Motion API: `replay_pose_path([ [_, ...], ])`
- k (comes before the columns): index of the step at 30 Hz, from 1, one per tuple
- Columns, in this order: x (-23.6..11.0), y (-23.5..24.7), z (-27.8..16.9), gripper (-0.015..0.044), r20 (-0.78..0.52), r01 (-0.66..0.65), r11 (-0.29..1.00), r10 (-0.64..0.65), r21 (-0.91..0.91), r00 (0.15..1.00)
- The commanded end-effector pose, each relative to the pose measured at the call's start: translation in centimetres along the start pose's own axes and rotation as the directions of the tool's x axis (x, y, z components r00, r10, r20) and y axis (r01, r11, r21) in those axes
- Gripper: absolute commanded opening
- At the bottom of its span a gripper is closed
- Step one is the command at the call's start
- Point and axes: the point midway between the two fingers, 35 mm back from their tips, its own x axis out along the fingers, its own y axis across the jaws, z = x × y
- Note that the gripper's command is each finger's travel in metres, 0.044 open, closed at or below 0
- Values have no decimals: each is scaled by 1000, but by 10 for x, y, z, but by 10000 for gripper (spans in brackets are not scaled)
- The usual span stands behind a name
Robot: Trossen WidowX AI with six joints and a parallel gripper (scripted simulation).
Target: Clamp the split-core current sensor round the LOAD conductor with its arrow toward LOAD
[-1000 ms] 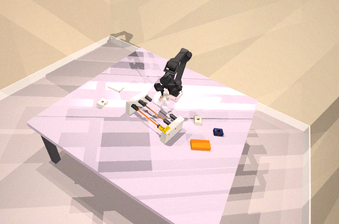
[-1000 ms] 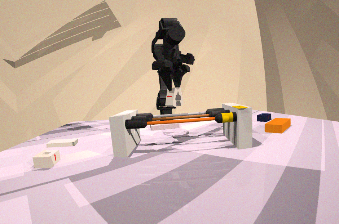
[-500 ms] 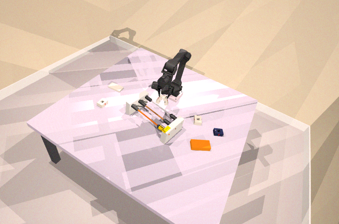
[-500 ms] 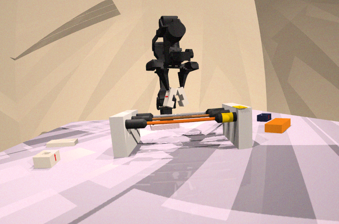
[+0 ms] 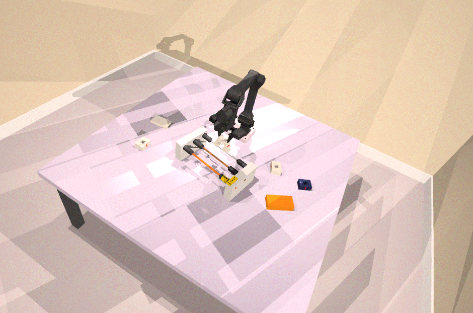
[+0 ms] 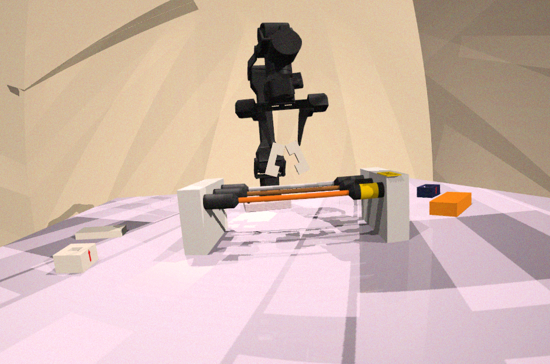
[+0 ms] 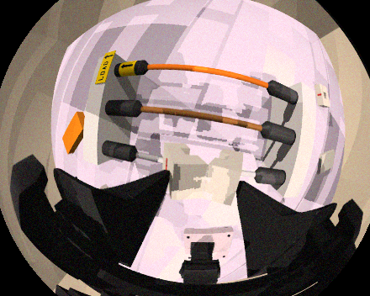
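Observation:
My gripper (image 5: 224, 136) (image 6: 286, 145) (image 7: 204, 181) is shut on the off-white split-core sensor (image 5: 225, 144) (image 6: 272, 160) (image 7: 177, 152). The sensor's halves are spread apart, with the gap facing down in the exterior view. It hangs above the conductors' height, behind the orange one; in the wrist view it overlaps the grey conductor (image 7: 148, 157). A red mark shows on its LOAD-end side; its arrowhead is too small to read. The LOAD conductor (image 5: 206, 164) (image 6: 288, 196) (image 7: 198, 68) is orange, with a yellow band beside the yellow LOAD marker (image 5: 231, 180) (image 6: 389, 174) (image 7: 106, 67).
A brown conductor (image 5: 216, 157) (image 7: 198, 114) runs between the orange and grey ones. White end blocks (image 6: 193, 222) (image 6: 398, 217) hold all three. A white block (image 5: 142, 144) and pale slab (image 5: 161, 121) lie left; a white block (image 5: 276, 167), navy block (image 5: 304, 184) and orange block (image 5: 280, 203) lie right.

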Motion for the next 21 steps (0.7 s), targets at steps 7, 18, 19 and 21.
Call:
replay_pose_path([
  [7, 2, 0, 23, 0, 37, -8, 943, -5, 332, 999],
  [18, 7, 0, 46, 0, 73, -44, 742, -7, 669, 997],
  [19, 7, 0, 49, 0, 77, -48, 717, -7, 695, 997],
  [21, 8, -1, 53, 0, 83, -57, 665, -7, 744, 997],
])
